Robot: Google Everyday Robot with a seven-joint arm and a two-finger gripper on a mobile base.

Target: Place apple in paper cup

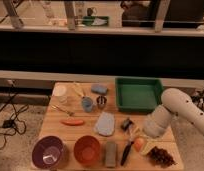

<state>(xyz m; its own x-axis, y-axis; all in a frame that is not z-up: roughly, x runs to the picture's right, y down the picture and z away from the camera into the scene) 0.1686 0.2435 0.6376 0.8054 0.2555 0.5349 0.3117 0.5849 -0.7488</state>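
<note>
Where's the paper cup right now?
Camera view: paper cup at the far left corner of the table, near the blue-grey cup; gripper front right by the apple.
</note>
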